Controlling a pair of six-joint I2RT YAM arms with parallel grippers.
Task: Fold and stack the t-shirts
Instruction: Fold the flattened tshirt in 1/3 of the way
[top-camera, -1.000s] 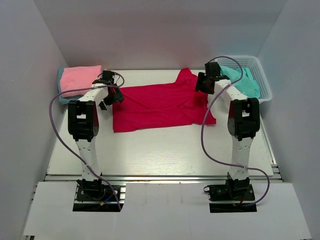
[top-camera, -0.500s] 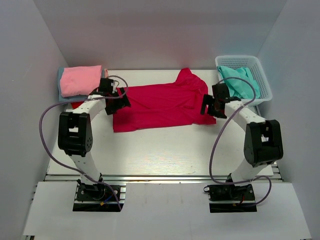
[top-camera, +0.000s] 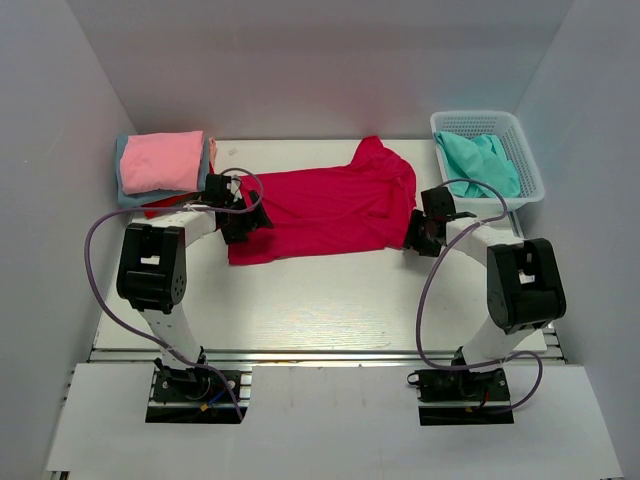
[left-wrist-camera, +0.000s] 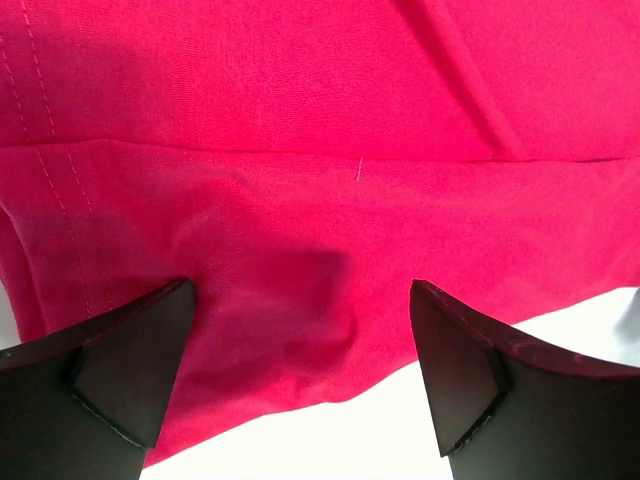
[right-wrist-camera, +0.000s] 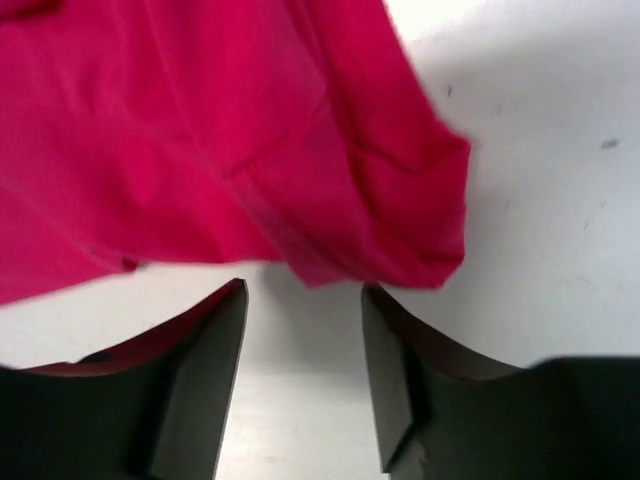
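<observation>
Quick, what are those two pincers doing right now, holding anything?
Left pincer: open wide over the crimson t-shirt, holding nothing.
Right pincer: open, just short of a corner of that shirt, holding nothing.

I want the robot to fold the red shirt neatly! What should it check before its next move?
1. The left hand is open over the edge of the crimson t-shirt: ok.
2. The left hand touches the cloth: cannot tell.
3. The right hand is open with nothing between its fingers: ok.
4. The shirt's corner sits between the right hand's fingers: not ok, it lies just past the tips.
5. The shirt is spread flat: not ok, its right end is bunched.
6. The folded pink t-shirt tops the stack: ok.
</observation>
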